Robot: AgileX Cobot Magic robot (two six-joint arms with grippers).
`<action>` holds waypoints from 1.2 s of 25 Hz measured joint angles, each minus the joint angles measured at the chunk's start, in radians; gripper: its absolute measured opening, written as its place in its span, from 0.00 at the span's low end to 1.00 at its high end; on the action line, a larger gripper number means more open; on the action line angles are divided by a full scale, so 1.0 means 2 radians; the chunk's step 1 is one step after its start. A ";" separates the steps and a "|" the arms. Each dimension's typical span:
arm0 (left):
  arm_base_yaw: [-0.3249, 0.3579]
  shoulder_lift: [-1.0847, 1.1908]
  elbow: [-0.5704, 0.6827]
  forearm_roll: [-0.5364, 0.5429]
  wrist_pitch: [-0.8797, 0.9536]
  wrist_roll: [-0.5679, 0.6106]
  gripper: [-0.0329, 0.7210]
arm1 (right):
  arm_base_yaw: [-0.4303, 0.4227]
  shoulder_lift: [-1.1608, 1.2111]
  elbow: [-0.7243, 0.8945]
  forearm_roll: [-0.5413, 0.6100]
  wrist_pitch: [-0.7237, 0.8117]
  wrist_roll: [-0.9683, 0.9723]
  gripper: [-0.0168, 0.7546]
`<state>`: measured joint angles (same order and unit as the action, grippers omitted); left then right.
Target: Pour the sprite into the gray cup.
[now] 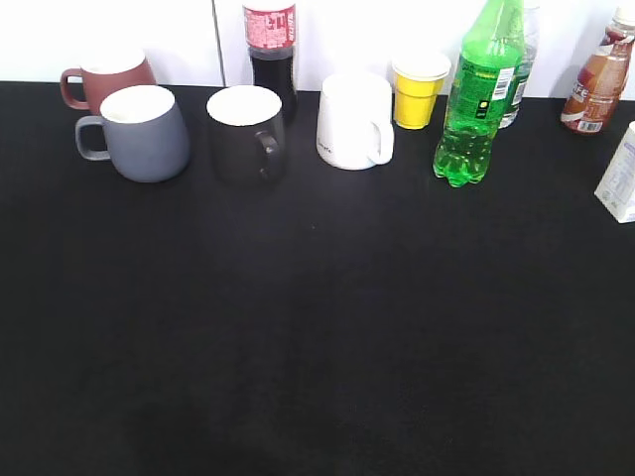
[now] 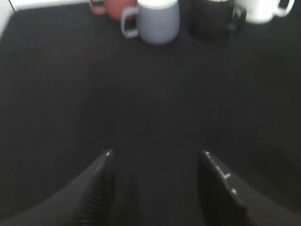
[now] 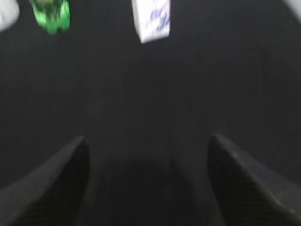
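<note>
The sprite [image 1: 480,99], a tall green bottle, stands upright at the back right of the black table; its base shows at the top left of the right wrist view [image 3: 51,15]. The gray cup [image 1: 141,132] stands at the back left, handle to the left; it also shows at the top of the left wrist view [image 2: 157,20]. Neither arm shows in the exterior view. My left gripper [image 2: 157,155] is open and empty over bare table, well short of the cup. My right gripper [image 3: 148,141] is open and empty, well short of the bottle.
A maroon mug [image 1: 104,79], a black mug [image 1: 247,132], a cola bottle [image 1: 271,50], a white mug [image 1: 355,121] and a yellow cup [image 1: 418,89] line the back. A brown bottle [image 1: 598,84] and a white carton [image 1: 620,176] stand at the right.
</note>
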<state>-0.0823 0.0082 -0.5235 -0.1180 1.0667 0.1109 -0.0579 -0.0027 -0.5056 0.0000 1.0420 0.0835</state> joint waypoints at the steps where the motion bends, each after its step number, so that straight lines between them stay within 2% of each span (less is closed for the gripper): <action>1: 0.000 -0.006 0.000 0.000 0.000 0.000 0.61 | 0.000 -0.001 0.000 0.000 0.000 0.000 0.79; 15: 0.000 -0.008 0.000 0.000 0.000 0.000 0.60 | 0.000 -0.001 0.000 0.000 0.000 0.000 0.78; 21: 0.000 -0.008 0.000 0.000 0.000 0.000 0.52 | 0.000 -0.001 0.000 0.000 0.000 0.000 0.78; 25: 0.000 -0.008 0.000 0.000 0.000 0.000 0.43 | 0.000 -0.001 0.000 0.000 0.000 0.000 0.78; 30: 0.000 -0.008 0.000 0.000 0.000 0.000 0.40 | 0.000 -0.001 0.000 0.000 0.000 0.000 0.78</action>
